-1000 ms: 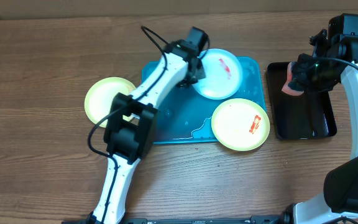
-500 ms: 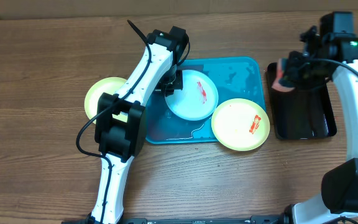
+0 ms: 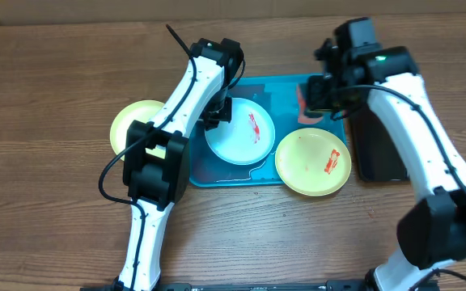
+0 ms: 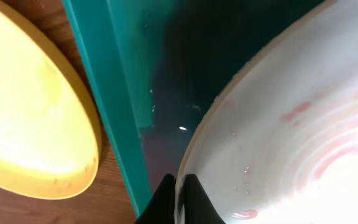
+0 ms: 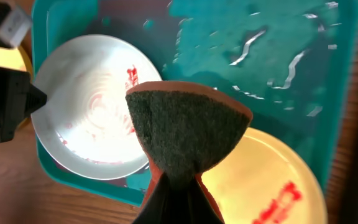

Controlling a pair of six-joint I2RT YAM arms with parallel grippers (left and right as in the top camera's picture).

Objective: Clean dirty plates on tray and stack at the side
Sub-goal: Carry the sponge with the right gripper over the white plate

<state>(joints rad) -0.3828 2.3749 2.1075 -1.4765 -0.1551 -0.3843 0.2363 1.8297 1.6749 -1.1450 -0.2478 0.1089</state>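
Observation:
The light blue plate (image 3: 239,133) with a red smear lies in the front left of the teal tray (image 3: 281,90). My left gripper (image 3: 218,114) is shut on its left rim; the left wrist view shows the jaws (image 4: 180,186) pinching the rim of the plate (image 4: 291,118). My right gripper (image 3: 314,97) is shut on a sponge (image 3: 302,105) with a dark scouring face (image 5: 185,124), above the tray's right half. A pale yellow plate (image 3: 312,162) with a red smear overlaps the tray's front right corner. Another yellow plate (image 3: 136,128) lies on the table, left of the tray.
A black tray (image 3: 379,158) stands right of the teal tray, partly hidden by my right arm. Water film and droplets lie on the teal tray's floor (image 5: 278,50). The wooden table (image 3: 55,210) stretches to the front and left.
My left gripper pulled the blue plate from the tray's back toward its front left. My right arm moved left from the black tray, carrying the sponge over the teal tray.

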